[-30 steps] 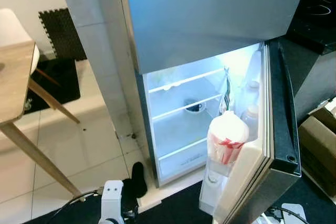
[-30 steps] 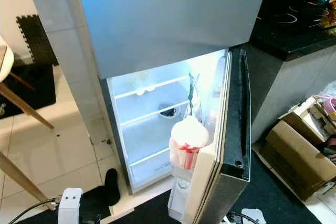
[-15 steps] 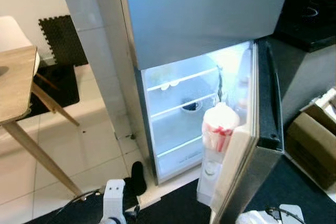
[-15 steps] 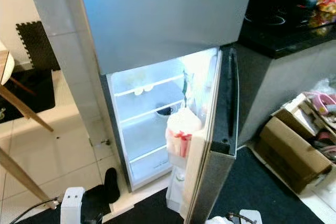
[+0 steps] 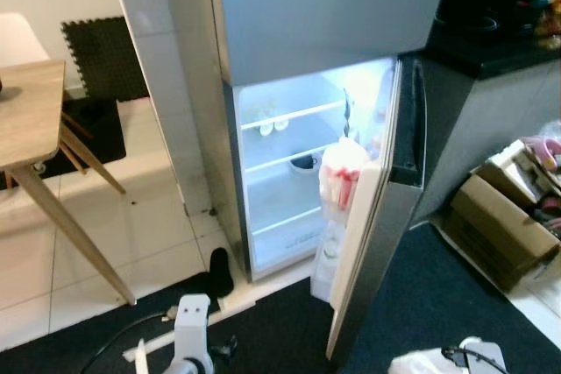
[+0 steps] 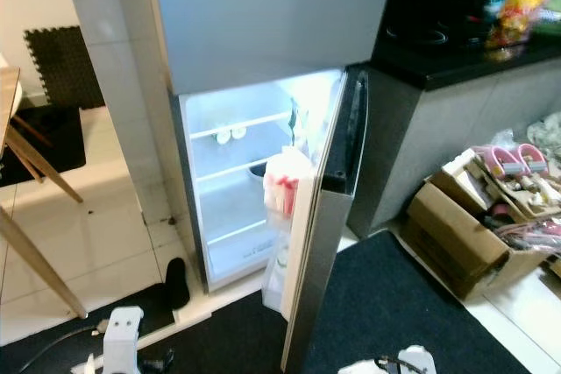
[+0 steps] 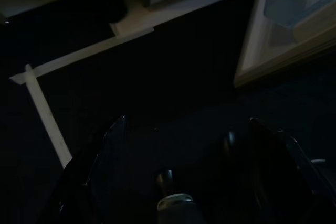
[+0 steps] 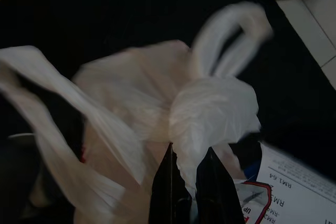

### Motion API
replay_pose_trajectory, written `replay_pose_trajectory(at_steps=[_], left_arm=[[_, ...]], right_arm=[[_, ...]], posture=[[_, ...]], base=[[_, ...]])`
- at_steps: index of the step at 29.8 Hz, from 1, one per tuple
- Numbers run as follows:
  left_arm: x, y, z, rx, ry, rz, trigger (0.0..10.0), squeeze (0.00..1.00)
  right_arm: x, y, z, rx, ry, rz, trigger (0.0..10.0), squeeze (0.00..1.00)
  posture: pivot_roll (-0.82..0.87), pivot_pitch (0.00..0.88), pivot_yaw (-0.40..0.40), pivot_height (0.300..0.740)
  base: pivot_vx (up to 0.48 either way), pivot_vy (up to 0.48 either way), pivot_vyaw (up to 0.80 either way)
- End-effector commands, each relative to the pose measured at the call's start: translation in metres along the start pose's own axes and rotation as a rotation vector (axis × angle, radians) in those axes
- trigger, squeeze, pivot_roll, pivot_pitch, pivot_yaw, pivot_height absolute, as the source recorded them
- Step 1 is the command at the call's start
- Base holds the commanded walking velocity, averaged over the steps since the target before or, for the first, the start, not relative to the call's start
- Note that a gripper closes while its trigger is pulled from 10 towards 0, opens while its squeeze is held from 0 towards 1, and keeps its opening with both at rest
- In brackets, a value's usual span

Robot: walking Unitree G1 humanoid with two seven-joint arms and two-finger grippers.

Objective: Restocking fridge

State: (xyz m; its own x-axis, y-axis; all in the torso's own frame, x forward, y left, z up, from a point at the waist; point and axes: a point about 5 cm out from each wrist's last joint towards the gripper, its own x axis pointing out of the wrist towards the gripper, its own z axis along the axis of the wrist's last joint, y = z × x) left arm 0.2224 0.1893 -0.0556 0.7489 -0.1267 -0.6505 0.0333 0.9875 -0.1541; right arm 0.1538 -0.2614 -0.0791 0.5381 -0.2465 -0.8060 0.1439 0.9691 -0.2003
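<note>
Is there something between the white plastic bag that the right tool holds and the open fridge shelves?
Partly. The right tool grips the white plastic bag low over the dark mat. The fridge door is only partly open, and the bagged item on its rack narrows the way to the shelves.

This is a home kitchen: a two-door fridge (image 6: 272,32) stands open at 12 o'clock on pale tiled floor (image 5: 114,216), with a black cooktop counter (image 6: 456,50) at 2 o'clock, a wooden table (image 5: 26,120) at 9 o'clock, and cluttered cardboard boxes (image 6: 465,234) at 3 o'clock.
</note>
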Motion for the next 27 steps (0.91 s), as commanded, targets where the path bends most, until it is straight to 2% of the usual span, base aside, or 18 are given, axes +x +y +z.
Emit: replay_pose_trajectory(at_steps=[1,6,13,16,18,20,22,23,26,27], left_arm=[[0.001,0.001,0.003,0.024,0.004,0.003,10.0,0.0],[0.001,-0.001,0.006,0.027,-0.008,-0.008,10.0,0.0],[0.002,-0.002,0.008,0.036,-0.02,-0.003,10.0,0.0],[0.001,-0.003,0.013,0.074,-0.056,0.002,10.0,0.0],[0.002,-0.005,0.032,0.093,-0.175,0.009,10.0,0.0],[0.003,-0.006,0.037,0.081,-0.198,0.012,10.0,0.0],[0.004,-0.006,0.051,0.101,-0.251,0.015,10.0,0.0],[0.006,-0.008,0.066,0.106,-0.307,0.008,10.0,0.0],[0.006,-0.008,0.07,0.101,-0.323,0.005,10.0,0.0],[0.008,-0.009,0.086,0.126,-0.353,0.014,10.0,0.0]], right_arm=[[0.002,-0.001,0.013,-0.001,-0.041,0.004,10.0,0.0],[0.002,0.0,0.015,-0.003,-0.05,0.007,10.0,0.0],[0.002,0.002,0.019,-0.002,-0.063,0.011,10.0,0.0],[0.002,0.003,0.021,0.0,-0.07,0.012,10.0,0.0],[0.002,0.003,0.022,0.002,-0.073,0.013,10.0,0.0],[0.002,0.003,0.022,0.002,-0.073,0.013,10.0,0.0],[0.002,0.004,0.022,0.003,-0.074,0.014,10.0,0.0],[0.002,0.004,0.022,0.005,-0.075,0.014,10.0,0.0],[0.002,0.004,0.022,0.006,-0.075,0.014,10.0,0.0],[0.002,0.003,0.021,0.007,-0.074,0.012,10.0,0.0]], posture=[[-0.11,0.055,0.006,0.74],[-0.11,0.055,0.006,0.74],[-0.11,0.056,0.005,0.74],[-0.11,0.055,0.006,0.74],[-0.12,0.054,0.006,0.74],[-0.12,0.054,0.006,0.74],[-0.12,0.054,0.007,0.74],[-0.12,0.055,0.01,0.74],[-0.12,0.055,0.01,0.74],[-0.12,0.056,0.012,0.74]], base=[[0.0,0.0,0.0],[0.0,0.0,0.0],[0.0,-0.48,0.0],[0.0,0.0,0.0],[0.0,0.0,0.0],[0.0,0.0,0.0],[0.0,0.0,0.0],[0.0,0.0,0.0],[0.0,0.0,0.0],[0.0,0.0,0.0]])
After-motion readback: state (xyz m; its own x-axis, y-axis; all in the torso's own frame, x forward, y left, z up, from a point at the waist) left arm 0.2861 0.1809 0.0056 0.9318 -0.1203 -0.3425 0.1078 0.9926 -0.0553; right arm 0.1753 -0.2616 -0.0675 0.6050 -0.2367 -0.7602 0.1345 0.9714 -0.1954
